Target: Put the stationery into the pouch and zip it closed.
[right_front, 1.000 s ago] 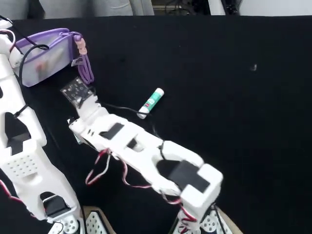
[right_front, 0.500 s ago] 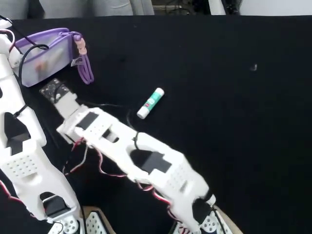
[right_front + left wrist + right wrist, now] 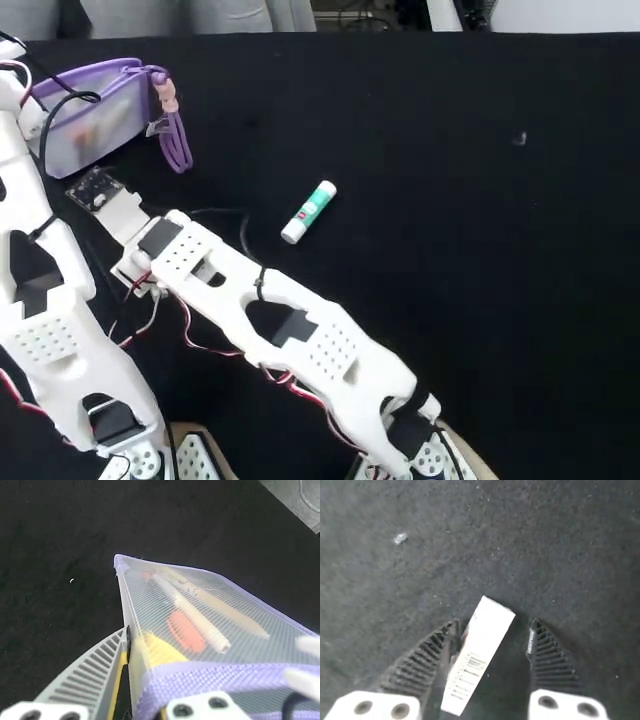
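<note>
Pouch (image 3: 90,115) of clear ribbed plastic with purple trim is sitting at the far left of the black tabletop (image 3: 480,250), and its purple strap (image 3: 177,140) is trailing from its right end toward the near side. The left arm (image 3: 40,300) is standing along the left edge. The left jaws are closing narrowly on the pouch's trimmed edge, with one ribbed jaw lying against the outside of the wall. Through the wall, a white pen (image 3: 197,620), a beige pencil (image 3: 230,612), an orange piece (image 3: 185,630) and a yellow piece (image 3: 160,652) are showing inside the pouch (image 3: 240,645).

The right arm (image 3: 270,320) is stretching from the near centre toward the far left, and its tip is sitting just on the near side of the pouch. The right jaws are standing wide over the tabletop. A small white box (image 3: 479,660) is lying between them, leaning against one jaw and staying apart from the other.

A glue stick (image 3: 308,212) with a green label is lying on the tabletop to the right of the pouch, well apart from it and from both sets of jaws.
</note>
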Robot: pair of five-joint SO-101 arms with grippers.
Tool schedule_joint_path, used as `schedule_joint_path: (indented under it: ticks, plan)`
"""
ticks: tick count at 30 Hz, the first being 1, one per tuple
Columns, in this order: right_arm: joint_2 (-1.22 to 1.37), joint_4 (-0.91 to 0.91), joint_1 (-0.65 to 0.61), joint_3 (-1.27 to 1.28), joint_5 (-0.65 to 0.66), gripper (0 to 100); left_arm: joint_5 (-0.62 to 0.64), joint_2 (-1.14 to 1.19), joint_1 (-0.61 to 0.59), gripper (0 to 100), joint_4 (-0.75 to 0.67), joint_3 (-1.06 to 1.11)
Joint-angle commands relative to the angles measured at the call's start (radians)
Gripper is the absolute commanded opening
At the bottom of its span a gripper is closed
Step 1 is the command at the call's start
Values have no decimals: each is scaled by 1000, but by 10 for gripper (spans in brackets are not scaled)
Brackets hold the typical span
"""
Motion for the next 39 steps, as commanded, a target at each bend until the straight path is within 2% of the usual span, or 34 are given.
schedule_joint_path:
  ticks: [1, 5, 8, 12, 26, 34, 39]
  plan:
    - [10, 52, -18, -104, 12, 155, 9, -21, -15, 30, -26, -64]
    - [39, 97, -18, -159, 12, 8, 9, -21, -15, 30, -26, -64]
    - [56, 132, -14, -197, 12, 32, 9, -21, -15, 30, -25, -64]
    - [56, 203, 14, -243, 14, 11, 9, -21, -15, 30, -26, -64]
    - [56, 516, 239, -555, 6, 11, 9, -29, -1, 30, -28, -65]
    - [61, 703, 376, -849, -43, 11, 9, -29, 119, 30, -6, -65]
    - [62, 753, 468, -998, -40, 11, 9, -31, 177, 30, 14, -65]
